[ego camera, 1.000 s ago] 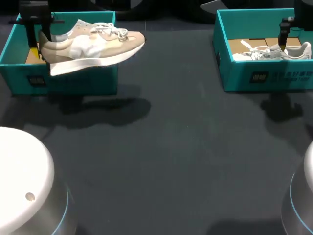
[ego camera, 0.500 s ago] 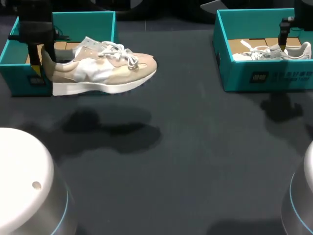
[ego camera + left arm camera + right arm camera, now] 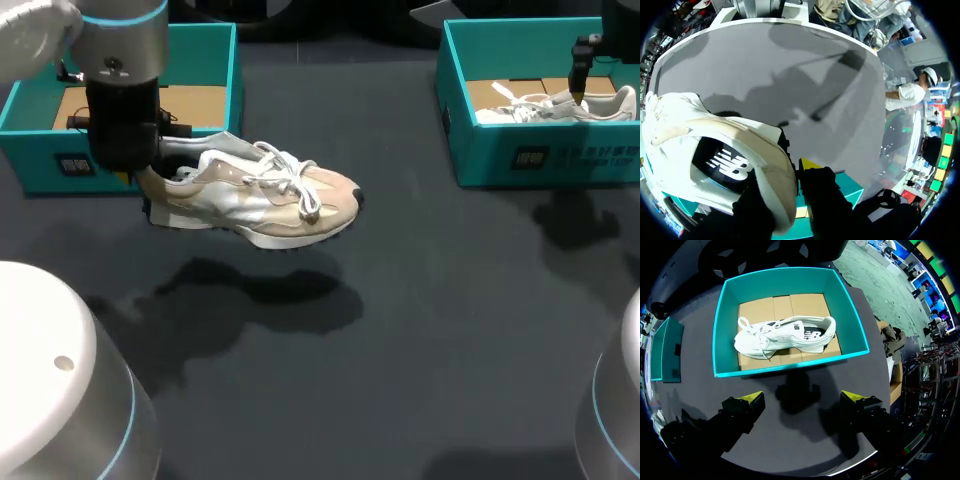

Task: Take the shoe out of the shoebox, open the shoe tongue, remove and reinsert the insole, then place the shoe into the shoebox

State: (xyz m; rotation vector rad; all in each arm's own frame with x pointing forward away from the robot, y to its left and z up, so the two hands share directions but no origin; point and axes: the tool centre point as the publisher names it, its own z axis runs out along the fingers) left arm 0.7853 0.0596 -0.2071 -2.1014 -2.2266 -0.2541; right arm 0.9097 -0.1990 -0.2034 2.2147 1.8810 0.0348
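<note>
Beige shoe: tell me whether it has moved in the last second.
Yes. The beige shoe, in the left gripper, has left the left shoebox, moving forward and toward the table's middle, past the box's front wall.

Beige shoe (image 3: 250, 195) in mid-air, toe tipped down, open teal shoebox (image 3: 200, 55) behind it

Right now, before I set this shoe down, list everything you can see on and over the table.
Table: one, dark grey, under everything.
Left shoebox: one, teal, far left, no shoe inside.
Right shoebox: one, teal, far right.
White shoe: one, white, lying in the right shoebox.
Beige shoe: one, beige and white, held above the table beside the left shoebox.
Left gripper: one, black with yellow tips, shut on the beige shoe's heel.
Right gripper: one, black with yellow tips, open, hovering by the right shoebox.
</note>
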